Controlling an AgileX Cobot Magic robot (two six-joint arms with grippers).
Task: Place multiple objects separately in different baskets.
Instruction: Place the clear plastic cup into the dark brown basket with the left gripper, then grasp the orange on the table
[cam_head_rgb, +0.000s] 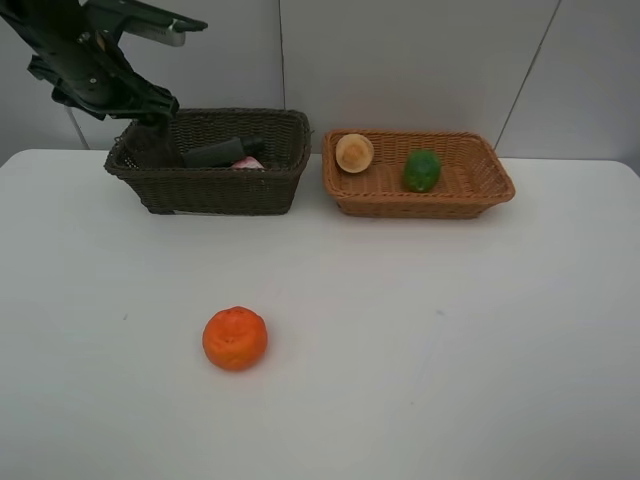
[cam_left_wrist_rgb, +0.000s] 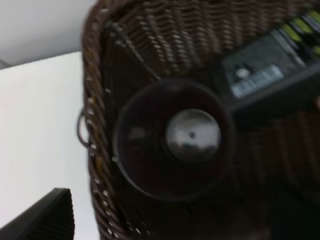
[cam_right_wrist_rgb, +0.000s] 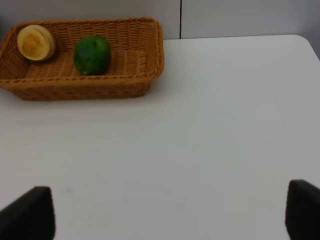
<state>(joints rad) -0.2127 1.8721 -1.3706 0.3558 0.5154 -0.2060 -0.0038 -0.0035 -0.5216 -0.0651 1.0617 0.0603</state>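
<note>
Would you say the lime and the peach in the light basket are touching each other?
Apart. The right wrist view shows bare wicker between the lime and the peach in the light basket.

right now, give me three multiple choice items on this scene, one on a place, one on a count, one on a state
1. Where is the tangerine?
A. on the table
B. in the dark basket
C. in the tan basket

2. How many items lie in the tan basket?
A. none
B. two
C. four

3. How does the cup stand in the dark basket?
A. on its side
B. mouth up
C. mouth down

Answers: 1 A, it sits alone on the white table. 2 B, the peach and the lime. 3 B, the left wrist view looks into its open mouth.
</note>
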